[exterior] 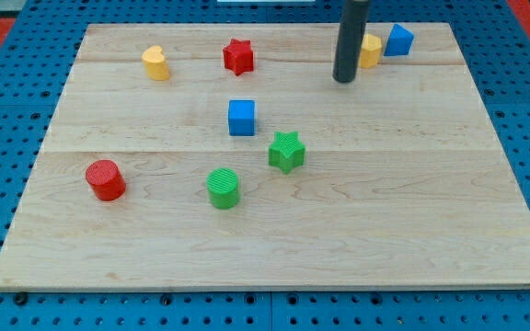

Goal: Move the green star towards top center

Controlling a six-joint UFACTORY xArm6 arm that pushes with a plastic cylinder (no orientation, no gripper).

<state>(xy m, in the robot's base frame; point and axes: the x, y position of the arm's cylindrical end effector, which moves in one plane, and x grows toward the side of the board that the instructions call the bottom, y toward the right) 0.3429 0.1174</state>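
Observation:
The green star (286, 152) lies near the middle of the wooden board (412, 230), just right of centre. My tip (343, 79) is at the view's top right of centre, well above and to the right of the star, not touching it. It stands just left of a yellow block (371, 51).
A blue cube (242, 118) sits up-left of the star. A green cylinder (223, 188) lies down-left of it. A red star (238, 56) and a yellow heart (155, 63) are at the top left. A red cylinder (106, 179) is at the left. A blue block (398, 39) is at the top right.

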